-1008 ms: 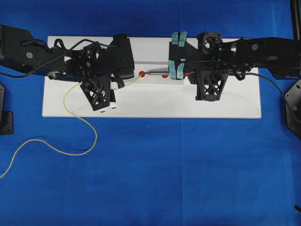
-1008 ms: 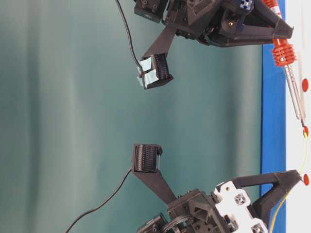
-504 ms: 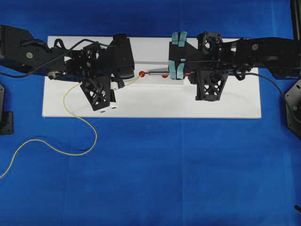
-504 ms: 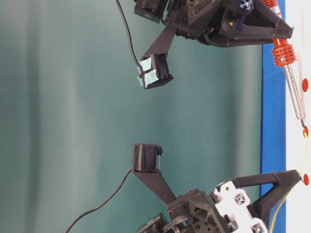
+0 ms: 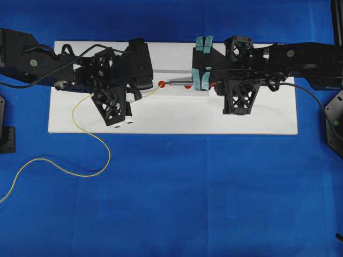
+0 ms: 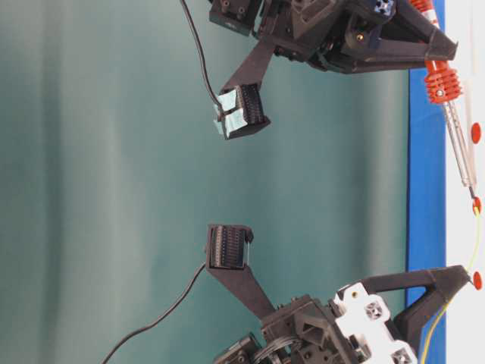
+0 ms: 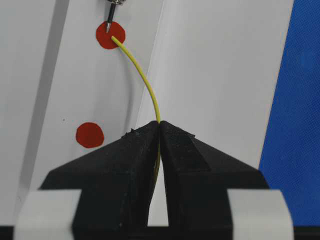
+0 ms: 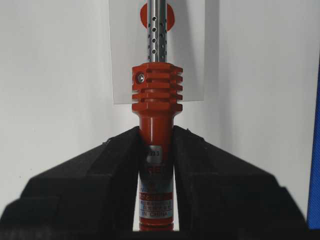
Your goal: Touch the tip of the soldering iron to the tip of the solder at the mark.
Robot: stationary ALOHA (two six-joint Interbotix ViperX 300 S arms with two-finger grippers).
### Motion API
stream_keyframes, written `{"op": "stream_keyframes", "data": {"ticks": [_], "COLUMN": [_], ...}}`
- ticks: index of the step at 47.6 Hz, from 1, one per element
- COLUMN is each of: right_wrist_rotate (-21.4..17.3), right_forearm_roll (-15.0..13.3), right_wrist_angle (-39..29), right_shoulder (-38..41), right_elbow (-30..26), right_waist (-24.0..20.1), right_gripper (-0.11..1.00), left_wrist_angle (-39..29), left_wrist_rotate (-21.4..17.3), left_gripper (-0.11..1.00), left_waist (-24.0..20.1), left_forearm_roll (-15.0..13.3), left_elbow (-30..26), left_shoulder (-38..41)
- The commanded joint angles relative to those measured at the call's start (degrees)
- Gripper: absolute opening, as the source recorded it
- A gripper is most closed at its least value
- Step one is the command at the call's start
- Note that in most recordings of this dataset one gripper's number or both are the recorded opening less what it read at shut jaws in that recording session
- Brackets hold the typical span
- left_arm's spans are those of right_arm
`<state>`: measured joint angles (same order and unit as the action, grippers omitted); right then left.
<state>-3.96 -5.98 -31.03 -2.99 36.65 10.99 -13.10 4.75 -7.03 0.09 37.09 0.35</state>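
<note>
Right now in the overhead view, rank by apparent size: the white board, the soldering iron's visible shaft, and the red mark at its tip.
1. White board
2. Soldering iron
3. Red mark

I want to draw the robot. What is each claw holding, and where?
Left gripper pinches the solder near its end; right gripper clamps the soldering iron by its handle.

Black arms [image 5: 37, 64], teal-taped fingers [image 5: 202, 77]

Blue cloth [image 5: 187, 203] open below board [image 5: 171, 120]; solder [image 5: 86, 174] crosses left.
</note>
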Motion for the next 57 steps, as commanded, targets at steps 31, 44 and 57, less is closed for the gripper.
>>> {"op": "stream_keyframes", "data": {"ticks": [31, 44, 57], "right_wrist_rotate": [-0.09, -0.09, -0.09], "right_forearm_roll": [-0.18, -0.18, -0.18], "right_wrist_angle": [0.44, 0.35, 0.09], "right_shoulder": [-0.62, -0.62, -2.55], "right_elbow": [-1.41, -1.41, -0.62], "right_waist": [0.09, 0.00, 0.09], "right_gripper": [0.06, 0.06, 0.06], "left_wrist_angle": [-1.14, 0.79, 0.97], "left_wrist_rotate": [0.09, 0.26, 0.26], "left_gripper": [0.02, 0.02, 0.02], "left_waist": [0.53, 0.88, 0.88], "left_forearm_roll": [0.00, 0.00, 0.00], "left_elbow": [4.04, 7.21, 7.03], "left_shoulder": [-11.25, -13.62, -13.36]}}
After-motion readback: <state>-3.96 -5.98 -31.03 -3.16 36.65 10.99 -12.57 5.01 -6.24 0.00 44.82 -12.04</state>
